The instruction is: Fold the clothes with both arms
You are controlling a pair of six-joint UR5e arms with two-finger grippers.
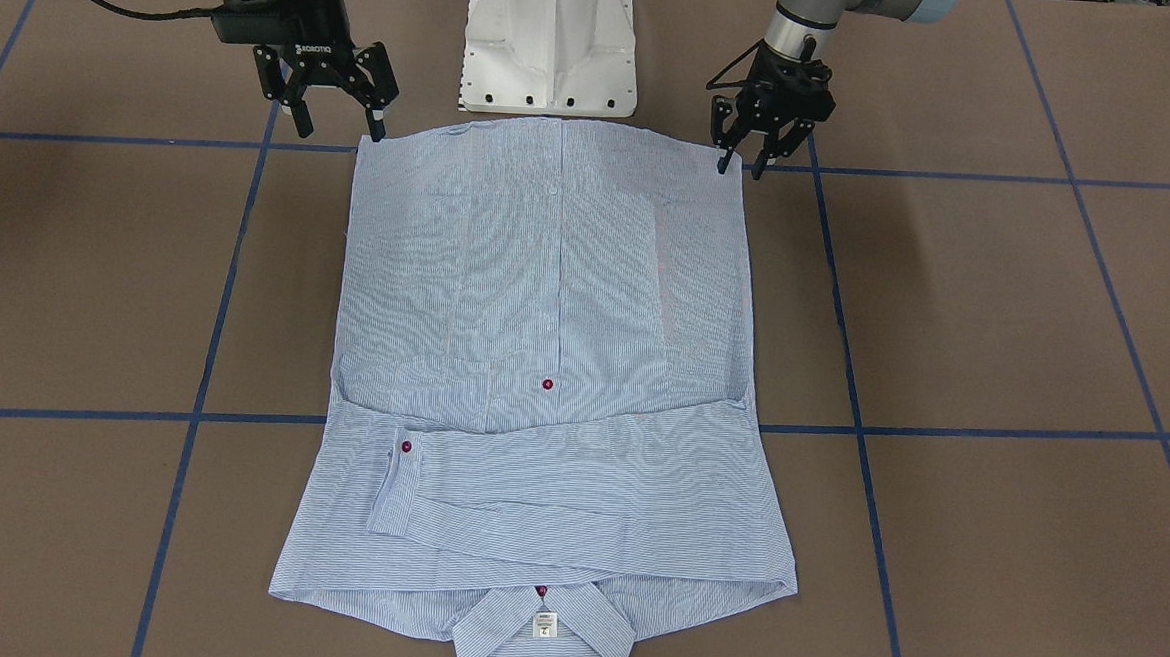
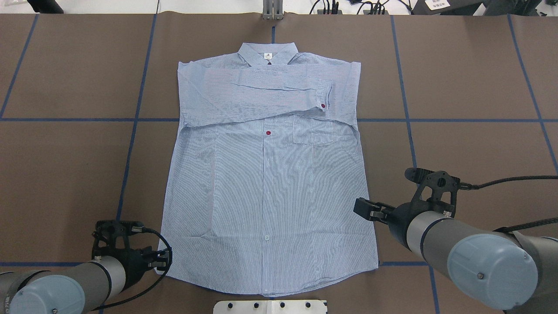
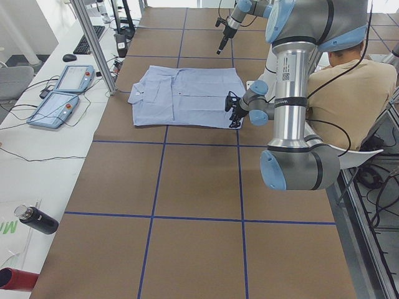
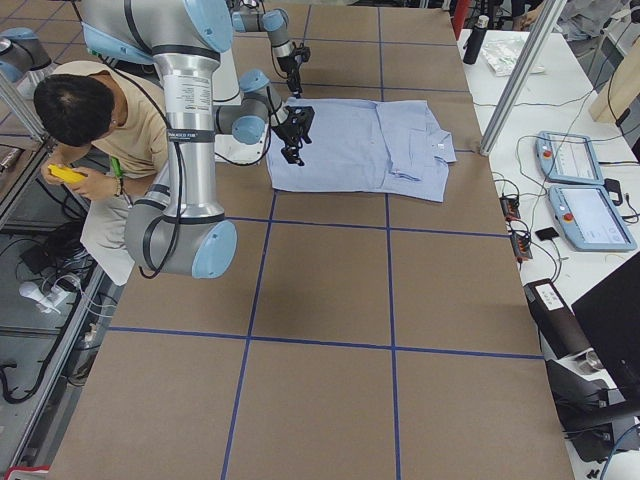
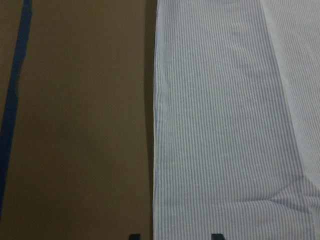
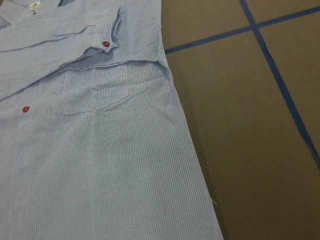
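Observation:
The light blue striped shirt [image 1: 547,296] lies flat, front up, on the brown table. Its hem is toward the robot and its collar [image 1: 541,632] at the far side. Both sleeves are folded across the chest, and one cuff [image 1: 394,489] shows a dark red button. My left gripper [image 1: 741,166] is open, fingers pointing down at the hem corner. In the left wrist view the shirt's side edge [image 5: 154,150] runs between its fingertips. My right gripper [image 1: 342,131] is open at the other hem corner, both fingertips well above the cloth. Neither holds anything.
The white pedestal base [image 1: 550,46] stands just behind the hem. Blue tape lines [image 1: 940,430] grid the brown table. A seated person [image 4: 90,130] is behind the robot. Teach pendants [image 3: 62,93] and a metal post [image 3: 93,43] stand beyond the collar side.

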